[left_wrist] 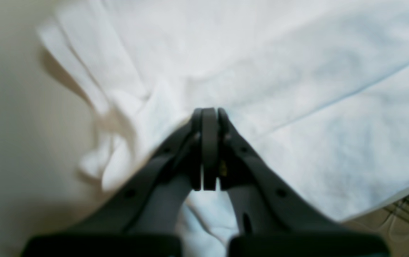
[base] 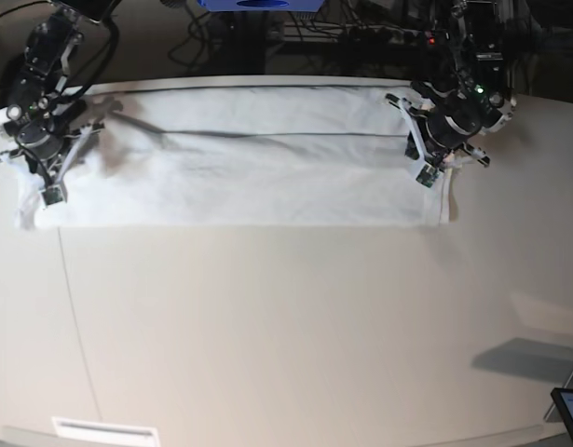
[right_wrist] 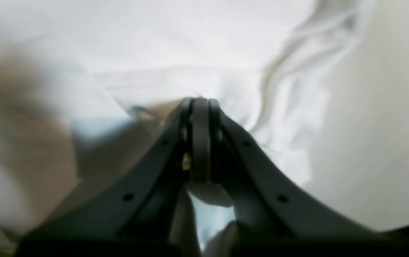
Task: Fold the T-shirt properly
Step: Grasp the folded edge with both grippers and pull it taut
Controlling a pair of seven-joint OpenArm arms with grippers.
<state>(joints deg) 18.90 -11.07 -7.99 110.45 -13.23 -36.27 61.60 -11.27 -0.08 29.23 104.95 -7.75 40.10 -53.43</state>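
**Mia:** Where is the T-shirt (base: 239, 168)?

**Ben:** It lies at the far end of the counter (base: 286, 326). It is white and soft, and it is spread out in a long, wide strip from one side to the other. It looks folded over, because a line runs along its length with a dark shadow under it.

**Mia:** Is it flat?

**Ben:** Mostly. The middle is smooth. The two ends are bunched and wrinkly.

**Mia:** What is at the ends?

**Ben:** One arm at each end. The left claw (base: 424, 177) is at the end that sits on the right side of the big view. The right claw (base: 51, 194) is at the other end.

**Mia:** Are the claws spread or pressed together?

**Ben:** Pressed together, both of them. In the left wrist view, the left claw (left_wrist: 209, 117) has its two dark fingers tight against each other, with the tips down on the white cloth (left_wrist: 297, 89). Cloth also shows under the fingers. I think it pinches the shirt, but the picture is blurry.

**Mia:** And the other one?

**Ben:** The right claw (right_wrist: 200, 105) is tight too. Its tips sit right on the cloth (right_wrist: 190, 46), near a crumpled edge. That view is very blurry.

**Mia:** What else is there?

**Ben:** Dark cables (base: 361, 33) behind the counter, and a blue thing (base: 258, 5) at the top edge.
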